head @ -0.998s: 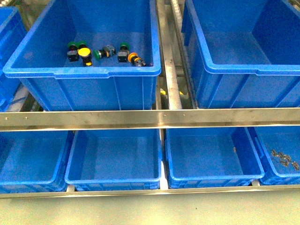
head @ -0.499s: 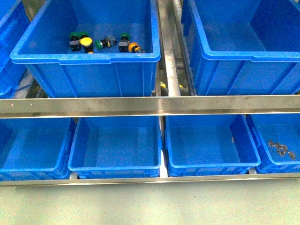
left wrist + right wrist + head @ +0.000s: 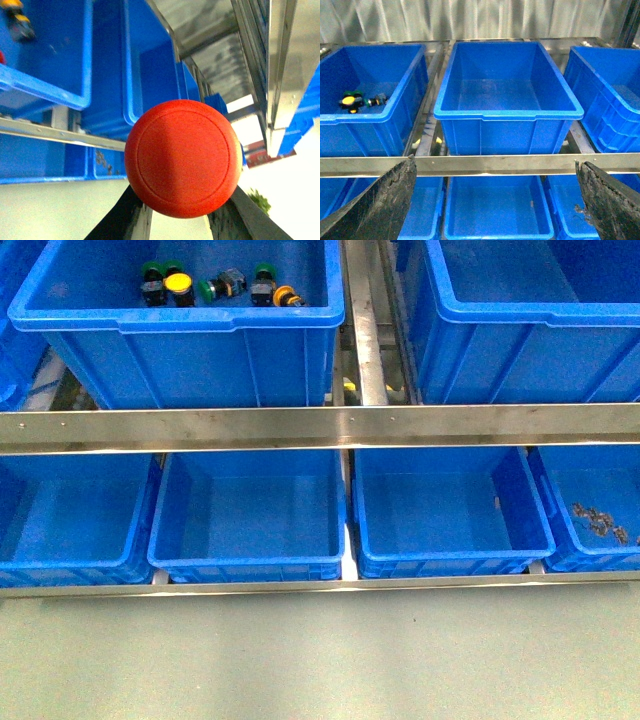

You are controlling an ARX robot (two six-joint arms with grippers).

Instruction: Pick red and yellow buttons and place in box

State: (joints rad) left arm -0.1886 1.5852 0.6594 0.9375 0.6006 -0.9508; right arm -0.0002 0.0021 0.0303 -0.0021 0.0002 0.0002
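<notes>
A red button (image 3: 182,157) with a round cap fills the left wrist view, and my left gripper (image 3: 182,212) is shut on it, one black finger (image 3: 122,215) on each side. In the upper left blue box (image 3: 180,320) lie a yellow button (image 3: 178,283), a second yellow-capped one (image 3: 285,295) and green-capped switches (image 3: 207,288). That cluster of buttons (image 3: 351,100) also shows in the right wrist view. My right gripper (image 3: 495,200) is open and holds nothing, facing the rack from a distance. Neither arm shows in the front view.
A steel rail (image 3: 320,427) runs across between the upper and lower rows of blue boxes. The lower boxes (image 3: 250,510) hold nothing, except one at far right with small dark parts (image 3: 600,520). A large bare box (image 3: 507,95) stands in the upper middle.
The front view has shifted: rack and boxes sit higher in the picture and more floor shows below. The buttons in the upper left box keep their arrangement.
</notes>
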